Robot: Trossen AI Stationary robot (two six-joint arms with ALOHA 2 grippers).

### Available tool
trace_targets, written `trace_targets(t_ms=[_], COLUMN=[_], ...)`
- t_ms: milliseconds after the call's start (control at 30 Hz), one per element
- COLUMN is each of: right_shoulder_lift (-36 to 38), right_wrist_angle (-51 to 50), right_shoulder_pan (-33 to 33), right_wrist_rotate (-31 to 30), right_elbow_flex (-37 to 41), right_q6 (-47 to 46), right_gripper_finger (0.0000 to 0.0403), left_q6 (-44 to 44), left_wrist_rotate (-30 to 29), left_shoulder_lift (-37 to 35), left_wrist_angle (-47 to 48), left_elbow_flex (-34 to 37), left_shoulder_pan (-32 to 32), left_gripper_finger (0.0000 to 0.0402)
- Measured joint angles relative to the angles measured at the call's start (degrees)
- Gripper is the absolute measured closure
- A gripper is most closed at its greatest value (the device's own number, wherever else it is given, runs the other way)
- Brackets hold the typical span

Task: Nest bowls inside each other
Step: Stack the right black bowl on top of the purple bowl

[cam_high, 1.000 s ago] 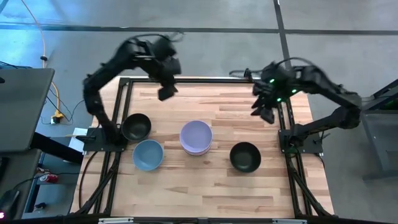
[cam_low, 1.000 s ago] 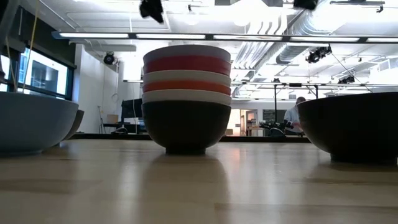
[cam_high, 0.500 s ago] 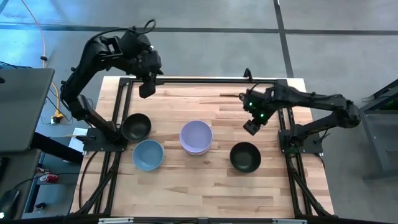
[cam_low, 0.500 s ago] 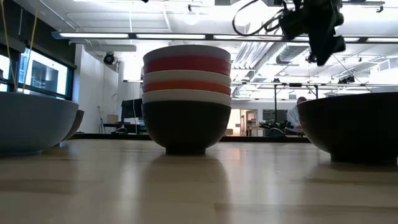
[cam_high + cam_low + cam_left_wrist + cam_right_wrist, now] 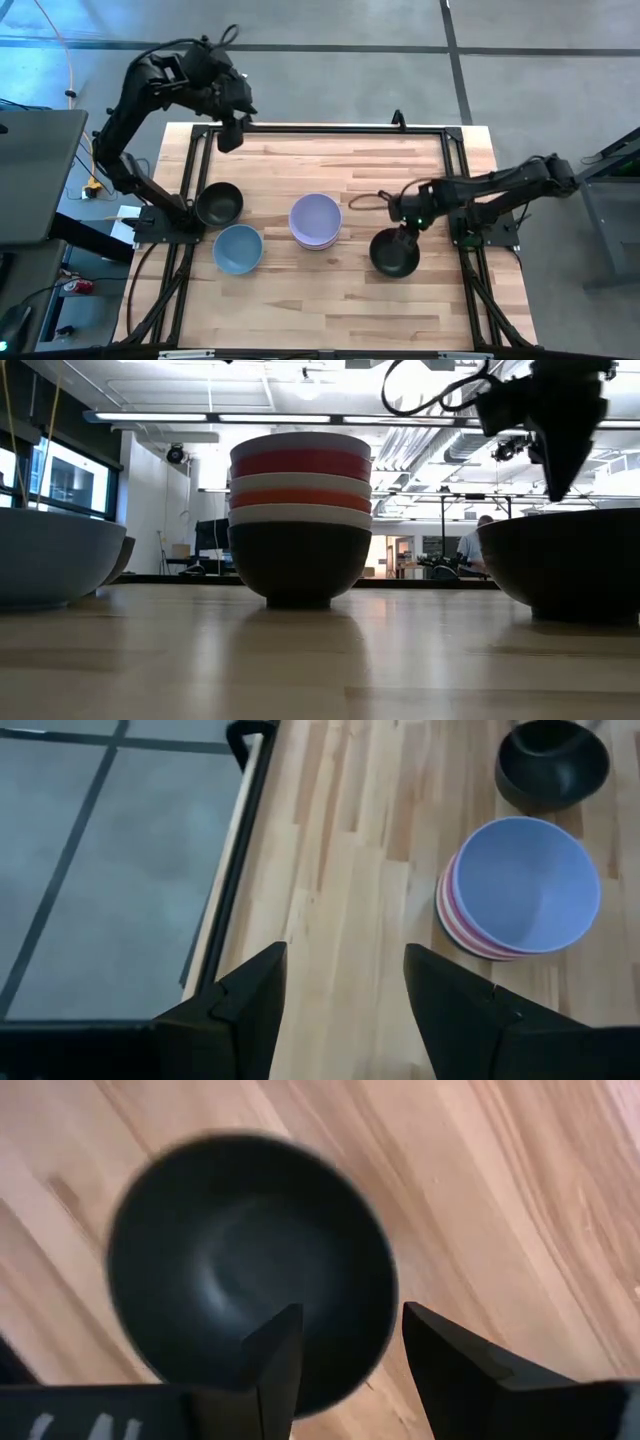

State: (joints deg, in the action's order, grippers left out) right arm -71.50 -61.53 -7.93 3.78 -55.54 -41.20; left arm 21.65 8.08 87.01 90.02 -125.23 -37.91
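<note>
Done: a stack of bowls is seen near the table's middle, a lavender bowl on top, with red and white rims and a dark base in the low view.
Left: three bowls stand loose, namely a black bowl and a blue bowl near the left edge, and another black bowl toward the right edge.
Right gripper: fingers spread, nothing held, poised over that right-hand black bowl's rim.
Left gripper: fingers apart, empty, raised over the far left corner.
Progress: judged over halfway.
</note>
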Motion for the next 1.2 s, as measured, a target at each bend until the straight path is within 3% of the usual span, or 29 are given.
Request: trace_targets(t_ms=[300,533,1200], right_shoulder_lift=[0.0,0.0,-0.2], right_wrist_angle=[-0.1,1.3,3.1], right_shoulder_pan=[-4.8,-4.7,-4.7], right_wrist_rotate=[-6.1,-6.3,-5.3], right_elbow_flex=[3.8,7.3,7.8], right_q6=[-5.3,-8.9,-11.5], right_gripper_finger=[0.0238,0.0238,0.0238], left_q6=[-0.7,-0.9,-2.0], left_wrist_rotate=[0.3,3.5,3.4], left_shoulder_lift=[-1.8,-2.3,-2.3], left_wrist_angle=[0.0,0.0,0.0], left_elbow_flex=[0.0,0.0,0.0], left_shoulder_pan=[-2.6,-2.4,-2.4], left_gripper_finger=[0.0212,0.0213,0.0213])
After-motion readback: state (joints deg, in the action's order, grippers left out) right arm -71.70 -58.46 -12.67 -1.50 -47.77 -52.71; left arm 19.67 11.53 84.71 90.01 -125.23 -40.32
